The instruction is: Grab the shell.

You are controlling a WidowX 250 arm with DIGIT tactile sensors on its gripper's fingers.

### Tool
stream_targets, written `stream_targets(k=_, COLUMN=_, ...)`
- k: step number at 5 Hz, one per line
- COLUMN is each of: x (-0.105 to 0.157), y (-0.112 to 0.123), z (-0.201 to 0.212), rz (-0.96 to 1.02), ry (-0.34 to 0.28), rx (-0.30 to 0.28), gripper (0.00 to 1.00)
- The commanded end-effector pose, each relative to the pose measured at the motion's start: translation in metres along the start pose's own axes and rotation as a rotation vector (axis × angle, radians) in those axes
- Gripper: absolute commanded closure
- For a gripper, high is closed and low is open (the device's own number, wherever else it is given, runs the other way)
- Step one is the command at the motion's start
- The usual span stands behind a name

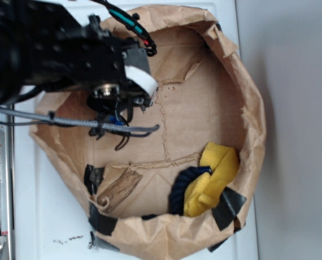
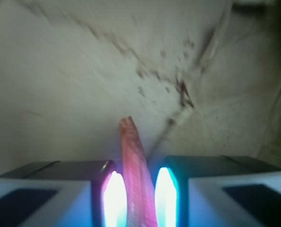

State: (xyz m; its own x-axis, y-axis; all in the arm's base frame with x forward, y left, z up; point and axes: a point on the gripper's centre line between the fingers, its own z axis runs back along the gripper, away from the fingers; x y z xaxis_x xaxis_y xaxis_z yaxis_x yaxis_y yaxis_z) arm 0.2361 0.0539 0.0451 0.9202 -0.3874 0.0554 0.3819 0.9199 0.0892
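- Glowing fingertips (image 2: pixel 116 198) fill the bottom of the wrist view, lit white-blue, one on each side of the shell (image 2: pixel 133 165).
- Between them the shell's orange-pink striped length runs straight away from the camera, its narrow end pointing forward over the brown paper (image 2: pixel 74 80).
- Its long axis lies along the slot between the jaws; they sit close on both sides of it, and appear to grip it.
- From outside, the gripper (image 1: pixel 120 116) hangs over the left part of a crumpled paper-bag tray (image 1: pixel 253 114) on the white bench (image 1: pixel 58 216); the shell is hidden there.
- Bark piece (image 1: pixel 117 188) with string lies near the tray's lower rim.
- Yellow cloth (image 1: pixel 215 179) and a dark blue thing (image 1: pixel 181 189) sit lower right.
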Motion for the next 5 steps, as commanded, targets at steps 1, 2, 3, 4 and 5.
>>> stream_targets(k=1, x=0.039, y=-0.011, z=0.083, rz=0.179, ry=-0.139, rx=-0.064, gripper=1.00)
stream_targets(k=2, x=0.042, y=-0.009, z=0.115, rz=0.294, ry=-0.186, rx=-0.100, gripper=1.00)
stream_targets(k=3, x=0.048, y=-0.011, z=0.134, rz=0.329, ry=-0.251, rx=-0.153, gripper=1.00)
stream_targets(k=4, x=0.053, y=-0.011, z=0.135, rz=0.344, ry=-0.255, rx=-0.166, gripper=1.00)
stream_targets(k=5, x=0.052, y=-0.015, z=0.131, rz=0.338, ry=-0.256, rx=-0.131, gripper=1.00)
